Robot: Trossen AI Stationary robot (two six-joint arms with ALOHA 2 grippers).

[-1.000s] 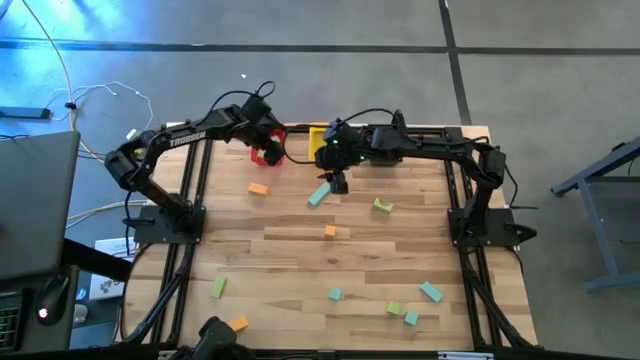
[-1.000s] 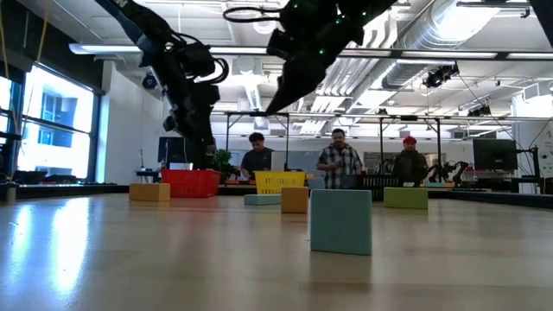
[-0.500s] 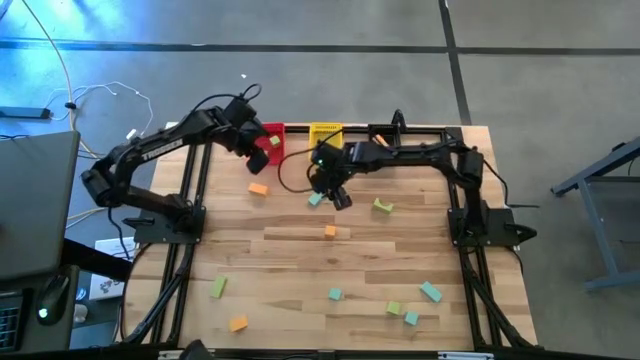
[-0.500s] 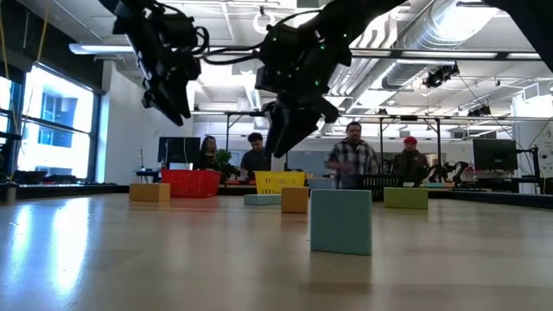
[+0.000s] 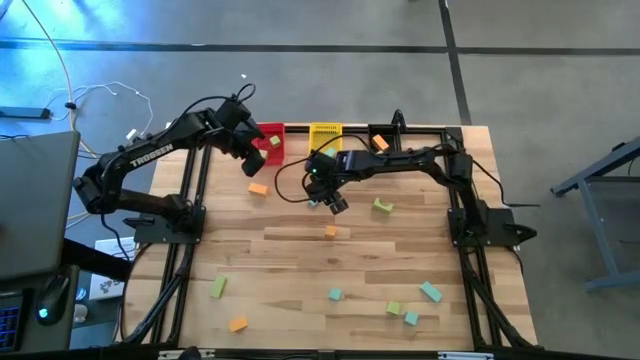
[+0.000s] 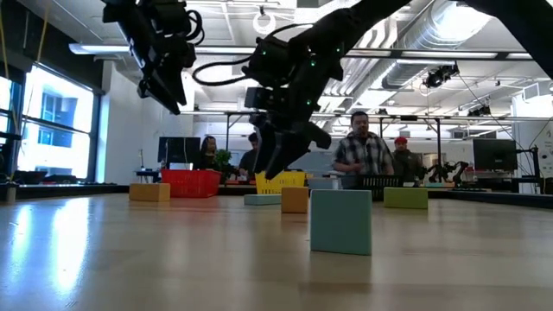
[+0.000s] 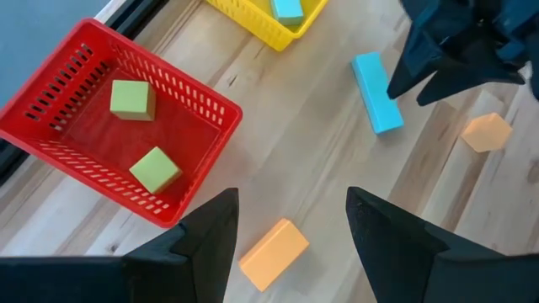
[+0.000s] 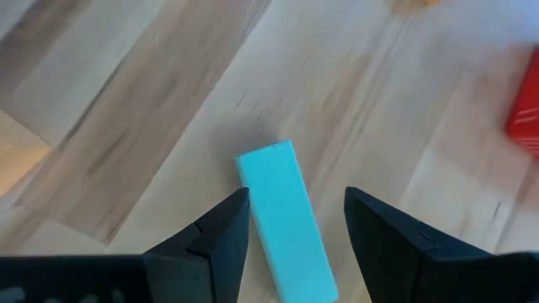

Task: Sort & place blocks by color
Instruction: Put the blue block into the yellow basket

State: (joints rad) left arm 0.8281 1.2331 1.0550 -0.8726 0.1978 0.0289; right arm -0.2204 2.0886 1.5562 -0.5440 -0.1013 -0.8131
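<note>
My right gripper [image 5: 326,197] [image 8: 295,198] is open and hangs low over a teal bar [image 8: 286,215] that lies flat on the table, with a finger on either side and no touch that I can see. My left gripper [image 5: 251,160] [image 7: 290,202] is open and high, between the red bin [image 7: 76,143] and an orange bar [image 7: 271,252] flat on the wood. Two green cubes [image 7: 132,98] sit in the red bin, and a teal block [image 7: 288,8] in the yellow bin [image 5: 325,133]. An orange block is in the black bin, and the other blocks lie scattered on the table.
An orange cube [image 5: 330,231] and a green block [image 5: 383,206] lie near my right gripper. Several more blocks lie toward the near edge, such as a green bar [image 5: 218,288] and teal ones [image 5: 431,291]. An orange block [image 5: 380,143] sits in the black bin by the far edge. People stand behind the table [image 6: 361,155].
My left gripper has risen away from the red bin and drawn a little toward the table's left and near side. My right gripper has come down and toward the near-left, over the teal bar.
</note>
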